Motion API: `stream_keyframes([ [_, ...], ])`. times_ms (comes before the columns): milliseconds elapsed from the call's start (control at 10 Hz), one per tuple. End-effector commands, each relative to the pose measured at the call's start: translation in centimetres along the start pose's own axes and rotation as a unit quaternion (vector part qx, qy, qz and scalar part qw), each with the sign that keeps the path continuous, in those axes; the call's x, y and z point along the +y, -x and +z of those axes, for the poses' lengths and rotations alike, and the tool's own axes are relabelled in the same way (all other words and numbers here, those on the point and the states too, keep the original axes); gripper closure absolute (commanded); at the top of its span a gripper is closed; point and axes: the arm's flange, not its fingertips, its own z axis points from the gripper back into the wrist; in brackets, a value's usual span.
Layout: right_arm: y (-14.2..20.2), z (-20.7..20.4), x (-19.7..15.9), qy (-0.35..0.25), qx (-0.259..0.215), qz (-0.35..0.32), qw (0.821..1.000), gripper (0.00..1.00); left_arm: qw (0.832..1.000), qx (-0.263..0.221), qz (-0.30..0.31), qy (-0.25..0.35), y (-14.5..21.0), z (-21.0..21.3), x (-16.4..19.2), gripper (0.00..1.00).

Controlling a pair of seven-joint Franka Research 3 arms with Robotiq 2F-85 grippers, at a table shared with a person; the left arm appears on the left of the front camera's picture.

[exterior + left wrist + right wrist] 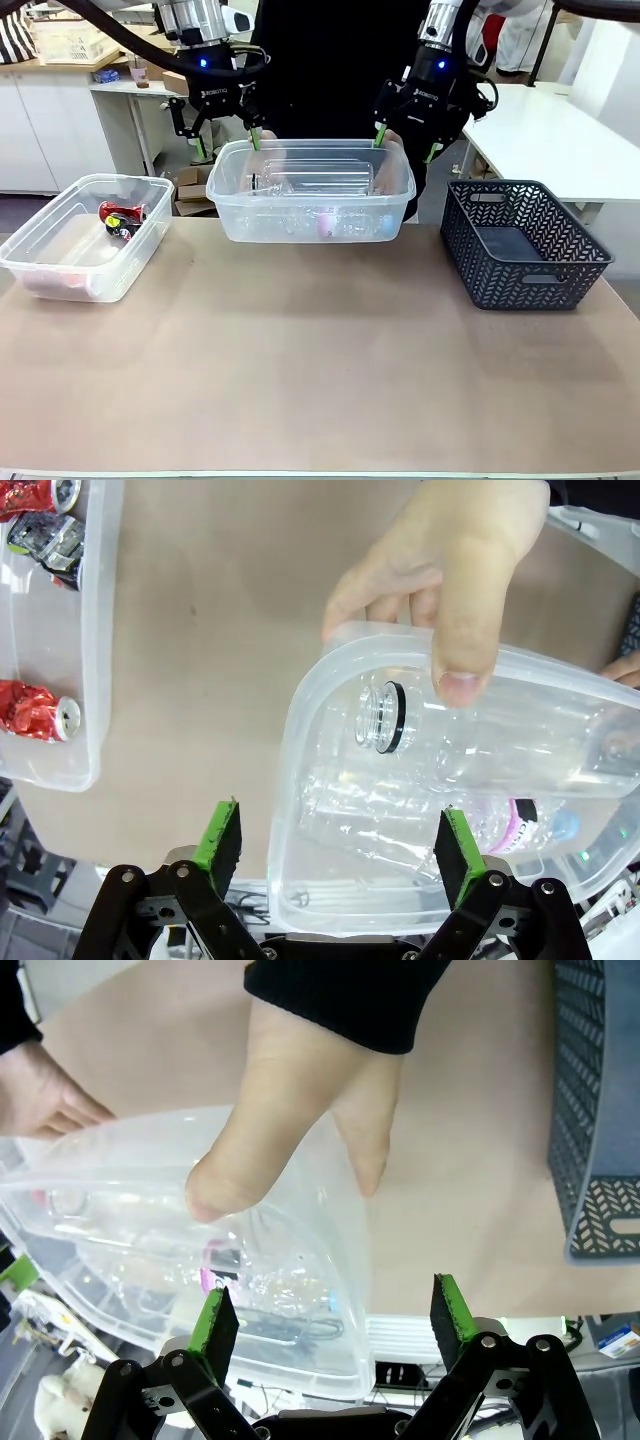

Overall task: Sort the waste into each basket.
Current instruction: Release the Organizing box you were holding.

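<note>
With both my left gripper (340, 845) and right gripper (335, 1320) spread wide, I fear the person-held bottle tub (310, 190) above the table's far edge tips when I clamp.

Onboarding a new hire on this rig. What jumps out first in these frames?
The clear tub of bottles is off the table at the far middle, held by the person's hands, with the open left claw and open right claw hanging at its two far corners. At the left sits a second clear tub with crushed red and black cans; the dark lattice basket is at the right.
</note>
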Motion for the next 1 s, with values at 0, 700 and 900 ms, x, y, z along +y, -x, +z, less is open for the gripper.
stream_keyframes([
  [0, 0.0, 0.2, 0.0, -0.002, -0.001, 0.000, 1.000, 0.00, 1.000, -0.001, 0.000, -0.005, 0.1, 0.1, 0.2, 0.00],
  [700, 29.4, 4.5, -20.8, -0.149, -0.217, 0.038, 0.964, 0.00, 0.974, -0.110, -0.182, 0.075, 26.9, 5.0, 5.2, 0.00],
  [900, 27.7, 2.6, -26.8, -0.281, -0.201, 0.009, 0.938, 0.00, 0.949, -0.203, -0.148, 0.188, 29.8, 1.1, 10.4, 0.00],
])
